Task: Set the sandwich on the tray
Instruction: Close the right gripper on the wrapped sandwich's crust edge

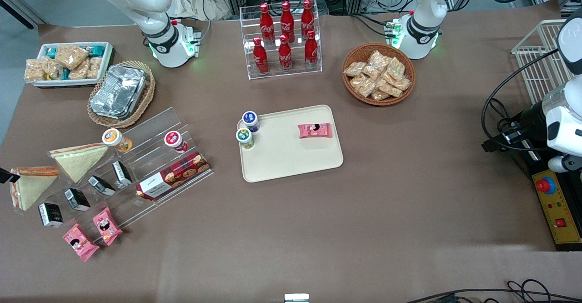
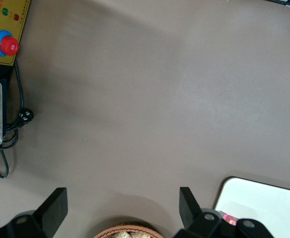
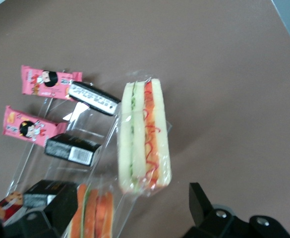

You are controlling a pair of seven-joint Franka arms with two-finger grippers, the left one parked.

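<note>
The sandwich (image 1: 32, 187) is a clear-wrapped wedge with an orange-red band along one edge. It lies on the clear acrylic display at the working arm's end of the table. The right wrist view shows its filling face (image 3: 145, 139). My right gripper (image 1: 5, 174) hovers at that end, beside and above the sandwich. In the wrist view the gripper (image 3: 127, 214) is open and holds nothing. The cream tray (image 1: 291, 157) lies at the table's middle, well apart from the gripper. Its corner shows in the left wrist view (image 2: 263, 203).
A flatter pale sandwich (image 1: 79, 159) lies beside the first (image 3: 90, 213). Black boxes (image 1: 76, 199) and pink packets (image 1: 79, 243) sit on the display. The tray holds a pink packet (image 1: 313, 130) and two small cups (image 1: 248, 129). A foil container (image 1: 119, 91) and cola rack (image 1: 284, 39) stand farther back.
</note>
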